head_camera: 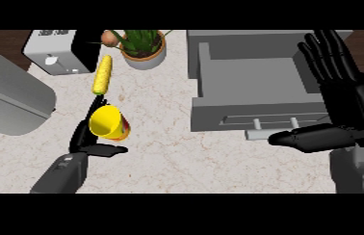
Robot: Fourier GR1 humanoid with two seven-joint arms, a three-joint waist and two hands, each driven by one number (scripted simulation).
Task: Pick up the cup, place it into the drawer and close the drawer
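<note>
The left hand (pixel 84 141) is open beside the yellow cup (pixel 107 122) at about 8 o'clock on the counter (pixel 177 162), with a corn cob (pixel 103 75) at the cup's 12 o'clock. The open grey drawer (pixel 241 114) sits at 2 o'clock. At its right edge is the right hand (pixel 340 109), fingers straight and holding nothing.

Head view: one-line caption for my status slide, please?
Left hand open beside the yellow cup; right hand open beside the open grey drawer.

The marbled counter (pixel 177 166) bears a toaster (pixel 53 51), a potted plant (pixel 144 48), a corn cob (pixel 103 75); the open drawer (pixel 235 111) at right.
</note>
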